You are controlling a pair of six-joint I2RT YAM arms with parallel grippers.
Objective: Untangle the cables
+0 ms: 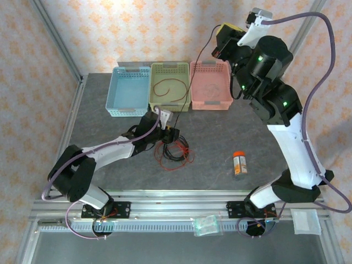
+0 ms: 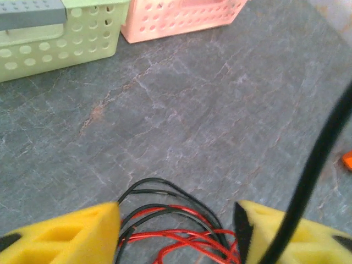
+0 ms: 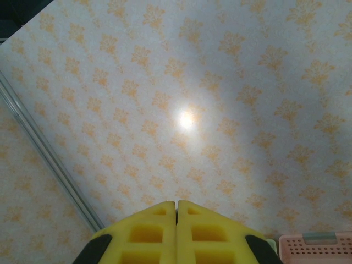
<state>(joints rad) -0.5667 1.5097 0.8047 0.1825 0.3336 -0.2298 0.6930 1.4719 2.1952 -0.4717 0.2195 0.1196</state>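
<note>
OK, left gripper (image 2: 177, 223) is wide open and low over the middle of the table (image 1: 110, 129). Its yellow fingers (image 2: 66, 234) straddle the tangle of red and black cables (image 2: 165, 220). Can't tell whether the pads touch the wires. In the top view the tangle sits just on the near side of that gripper, loops spread flat on the table.

One black cable (image 2: 313, 165) leaves the pile and passes the left gripper's right-hand finger. It runs straight up past the right wall of the green basket (image 1: 170, 106) to the right gripper (image 1: 220, 34), which is up high above the table's far edge.

The right gripper's fingers are pressed flat together, pointing at the patterned wall (image 3: 181, 110). The strand ends at them in the top view; the pinch itself doesn't show from the wrist.

Three baskets stand side by side along the far edge: blue basket (image 1: 129, 91) on the left, green in the middle, pink basket (image 1: 209, 105) on the right. A separate red cable (image 1: 168, 88) lies looped inside the green one.

A small orange bottle (image 1: 239, 163) sits toward the right edge, well apart from the tangle. A clear plastic bag (image 1: 206, 224) lies on the near rail between the arm bases.
</note>
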